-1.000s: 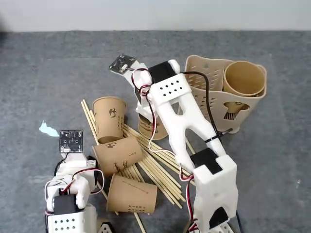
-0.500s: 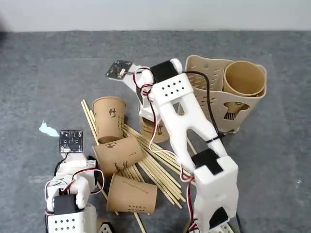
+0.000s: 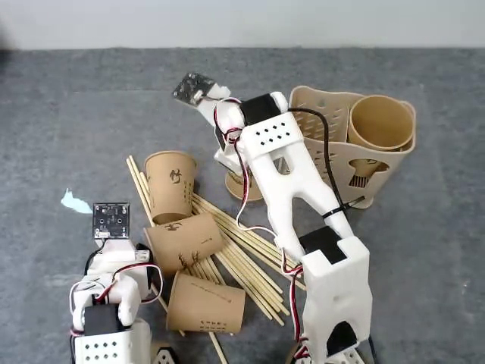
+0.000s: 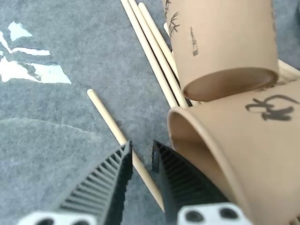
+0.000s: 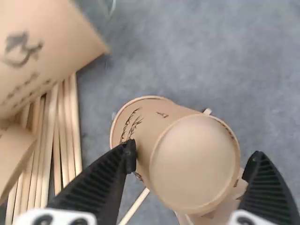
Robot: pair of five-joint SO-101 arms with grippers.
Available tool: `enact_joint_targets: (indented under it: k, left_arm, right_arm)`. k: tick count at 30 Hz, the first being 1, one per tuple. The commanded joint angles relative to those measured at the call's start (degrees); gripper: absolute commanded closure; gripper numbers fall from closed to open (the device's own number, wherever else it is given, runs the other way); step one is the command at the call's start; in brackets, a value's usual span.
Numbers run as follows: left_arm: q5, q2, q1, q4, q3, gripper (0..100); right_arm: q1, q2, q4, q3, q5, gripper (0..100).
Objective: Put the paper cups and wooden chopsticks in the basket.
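Observation:
My right gripper is open around a brown paper cup, whose base faces the wrist camera. In the high view this cup is just left of the beige basket, which holds another cup. Three more cups sit at centre left: one tilted and two on their sides. Wooden chopsticks are spread under and beside them. My left gripper is shut over a single chopstick, beside two cups.
The left arm sits at the near left edge. A pale blue scrap lies on the grey mat to its left. Open mat extends across the far left and to the right of the basket.
The right arm has opened its gripper wider and moved slightly toward the far side. The left arm has not moved.

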Motion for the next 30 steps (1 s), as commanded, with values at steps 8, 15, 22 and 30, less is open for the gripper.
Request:
enact_joint_targets:
  k: [8, 15, 22, 30]
  left_arm:
    - [-0.44, -0.18, -0.44, -0.53, -0.57, 92]
    - [-0.44, -0.18, -0.44, -0.53, -0.57, 92]
    - [-0.44, -0.18, -0.44, -0.53, -0.57, 92]
    - [-0.44, -0.18, -0.44, -0.53, -0.57, 92]
  right_arm:
    - [0.48, -1.63, -0.66, -3.34, -2.46, 64.1]
    - [3.3, -1.1, -9.1, -3.16, -8.26, 64.1]
    - [3.3, -0.75, -18.51, -2.9, -13.8, 64.1]
    - [3.12, 1.27, -18.51, -3.25, -13.8, 64.1]
